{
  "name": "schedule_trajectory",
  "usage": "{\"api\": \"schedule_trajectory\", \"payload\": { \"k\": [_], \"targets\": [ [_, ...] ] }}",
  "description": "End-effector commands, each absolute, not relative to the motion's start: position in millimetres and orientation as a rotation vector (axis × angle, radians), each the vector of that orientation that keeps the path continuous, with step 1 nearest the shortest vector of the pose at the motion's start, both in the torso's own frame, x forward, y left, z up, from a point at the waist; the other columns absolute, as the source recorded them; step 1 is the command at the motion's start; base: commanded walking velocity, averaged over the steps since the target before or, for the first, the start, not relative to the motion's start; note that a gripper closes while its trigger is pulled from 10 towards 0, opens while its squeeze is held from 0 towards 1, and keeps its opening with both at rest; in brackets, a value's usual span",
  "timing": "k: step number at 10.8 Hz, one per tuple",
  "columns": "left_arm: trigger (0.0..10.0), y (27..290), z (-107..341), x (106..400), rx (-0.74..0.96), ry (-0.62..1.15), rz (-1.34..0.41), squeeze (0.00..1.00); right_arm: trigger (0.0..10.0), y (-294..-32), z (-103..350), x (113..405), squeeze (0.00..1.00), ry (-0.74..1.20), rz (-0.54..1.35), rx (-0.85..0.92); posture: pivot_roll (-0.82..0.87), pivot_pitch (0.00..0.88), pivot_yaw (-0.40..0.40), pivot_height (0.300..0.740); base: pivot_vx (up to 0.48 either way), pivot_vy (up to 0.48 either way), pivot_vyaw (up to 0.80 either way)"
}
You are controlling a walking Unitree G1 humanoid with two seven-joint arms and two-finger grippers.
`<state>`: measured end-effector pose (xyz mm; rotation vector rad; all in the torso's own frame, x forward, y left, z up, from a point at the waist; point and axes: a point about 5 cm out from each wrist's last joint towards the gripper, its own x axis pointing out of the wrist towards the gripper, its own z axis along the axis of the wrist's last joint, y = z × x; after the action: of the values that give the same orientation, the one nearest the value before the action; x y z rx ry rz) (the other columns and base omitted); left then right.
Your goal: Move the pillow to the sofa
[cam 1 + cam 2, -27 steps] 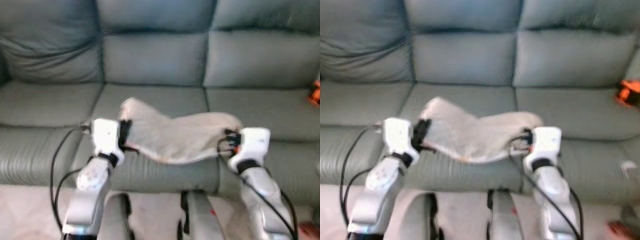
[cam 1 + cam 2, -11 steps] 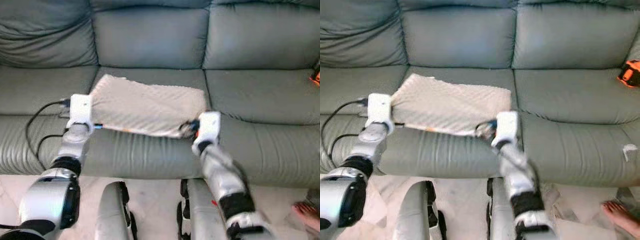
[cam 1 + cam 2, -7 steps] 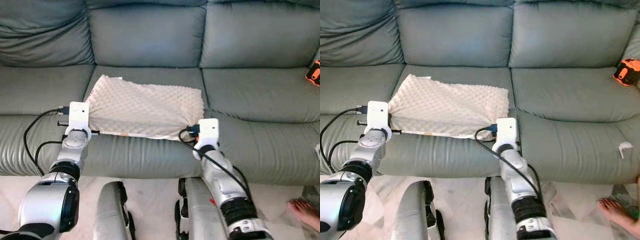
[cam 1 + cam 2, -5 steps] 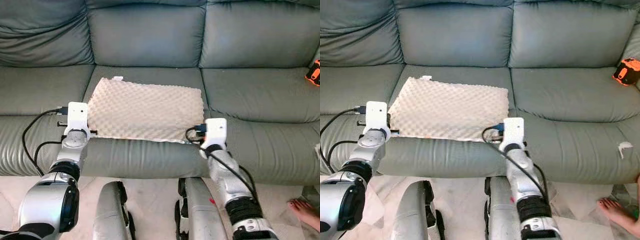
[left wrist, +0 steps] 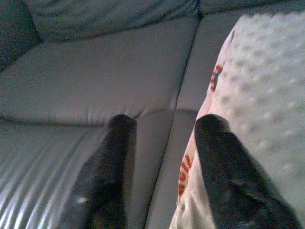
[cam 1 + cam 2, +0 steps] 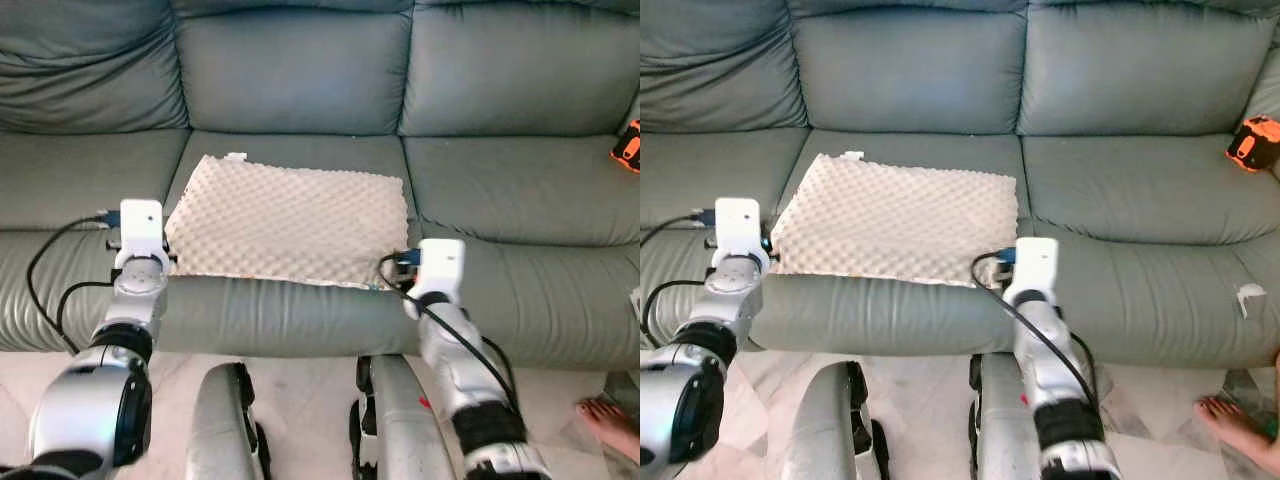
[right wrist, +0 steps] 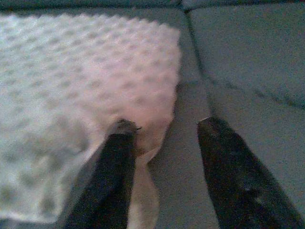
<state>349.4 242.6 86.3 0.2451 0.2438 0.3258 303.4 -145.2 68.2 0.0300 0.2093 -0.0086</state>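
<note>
The beige dimpled pillow (image 6: 290,220) lies flat on the middle seat of the grey-green sofa (image 6: 300,70). Its front edge sits at the cushion's front lip. My left gripper (image 5: 167,121) stands open just off the pillow's left edge, and grey seat shows between its fingers (image 5: 119,143). The pillow's edge with red print (image 5: 217,76) runs beside one finger. My right gripper (image 7: 167,123) stands open at the pillow's front right corner (image 7: 157,100). That corner lies against one of its fingers (image 7: 119,152) without being clamped.
An orange object (image 6: 627,150) rests on the right seat cushion, and a white scrap (image 6: 1250,295) lies on the sofa's front at the right. A person's bare foot (image 6: 605,420) is on the floor at lower right. My own legs (image 6: 230,420) stand against the sofa's front.
The pillow went from hanging between both grippers to lying flat on the seat. Both grippers let go; the left has drawn off to the left, the right slightly rightward.
</note>
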Motion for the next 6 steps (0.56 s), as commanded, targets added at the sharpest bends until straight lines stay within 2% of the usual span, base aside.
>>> {"api": "schedule_trajectory", "payload": {
  "k": [1,4,5,6],
  "targets": [
    [10.0,246,82,344,0.231,0.239,0.321,1.00,10.0,-152,72,297,1.00,0.189,-0.023,0.021,-0.05,0.143,0.017,0.595,0.000,0.000,0.00],
    [10.0,256,75,318,0.217,0.192,0.325,1.00,10.0,-168,77,254,1.00,0.141,0.014,-0.015,-0.03,0.116,0.014,0.595,0.000,0.000,0.00],
    [10.0,248,81,297,0.201,0.135,0.309,1.00,10.0,-174,83,224,1.00,0.105,0.055,-0.036,-0.01,0.099,0.006,0.595,0.000,0.000,0.00],
    [10.0,244,82,288,0.202,0.122,0.293,1.00,10.0,-177,84,214,1.00,0.103,0.059,-0.060,-0.01,0.094,0.009,0.595,0.000,0.000,0.00]
  ]
}}
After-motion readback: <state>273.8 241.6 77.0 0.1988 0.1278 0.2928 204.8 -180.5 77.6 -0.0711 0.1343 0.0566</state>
